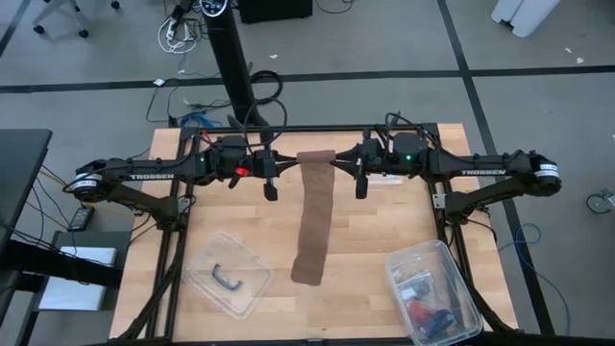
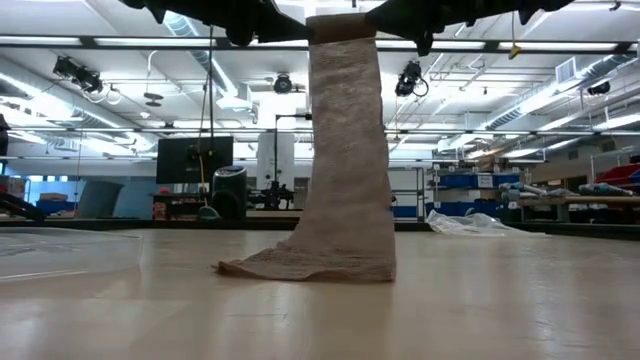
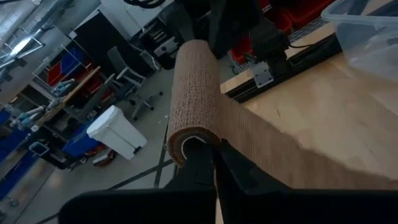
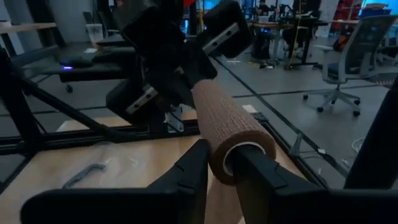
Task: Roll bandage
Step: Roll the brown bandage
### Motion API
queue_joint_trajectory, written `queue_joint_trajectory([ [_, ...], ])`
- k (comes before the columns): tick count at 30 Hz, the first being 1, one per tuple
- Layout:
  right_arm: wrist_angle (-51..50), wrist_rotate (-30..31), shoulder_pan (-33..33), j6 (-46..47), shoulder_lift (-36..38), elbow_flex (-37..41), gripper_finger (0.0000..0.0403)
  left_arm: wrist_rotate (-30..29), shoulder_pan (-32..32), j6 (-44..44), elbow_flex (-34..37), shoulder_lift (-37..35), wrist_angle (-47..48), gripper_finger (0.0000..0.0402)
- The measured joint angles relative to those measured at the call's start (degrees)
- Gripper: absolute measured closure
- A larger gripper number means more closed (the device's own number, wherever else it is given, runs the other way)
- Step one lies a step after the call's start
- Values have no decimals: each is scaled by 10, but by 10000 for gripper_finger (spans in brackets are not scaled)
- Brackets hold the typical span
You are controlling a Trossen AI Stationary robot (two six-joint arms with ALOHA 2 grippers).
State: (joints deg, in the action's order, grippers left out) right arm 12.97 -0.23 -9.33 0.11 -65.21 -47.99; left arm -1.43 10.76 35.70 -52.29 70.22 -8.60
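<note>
above the table, left tool [image 1: 284, 170] grasps the bandage and right tool [image 1: 343, 169] is closing on it, the bandage's brown strip hanging down.

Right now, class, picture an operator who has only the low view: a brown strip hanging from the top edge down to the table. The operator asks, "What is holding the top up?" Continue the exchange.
Observer: From above, the bandage is rolled at its top, and the left arm and right arm each meet one end of that roll.
Operator: Are the jaws really gripping it?
Observer: The right wrist view shows the right jaws still closing on the rim of the roll's hollow end.
Operator: Anything near the loose end?
Observer: Yes, a clear tub lies on one side of it and a second tub on the other, both apart from it.
</note>
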Motion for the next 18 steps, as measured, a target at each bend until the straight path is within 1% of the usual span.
queue_joint_trajectory([
  [5,2,-6,-6,-33,-1,0,388,-3,0,-32,0,0,3,401],
  [6,3,-7,-5,-43,-2,0,392,-4,0,-44,0,0,3,401],
  [9,3,-16,0,-58,-3,0,392,-4,3,-88,0,0,5,397],
  [12,3,-3,10,-74,-4,1,397,-1,8,-133,0,0,14,388],
  [18,1,4,15,-96,-4,1,399,21,9,-161,-1,0,34,352],
])
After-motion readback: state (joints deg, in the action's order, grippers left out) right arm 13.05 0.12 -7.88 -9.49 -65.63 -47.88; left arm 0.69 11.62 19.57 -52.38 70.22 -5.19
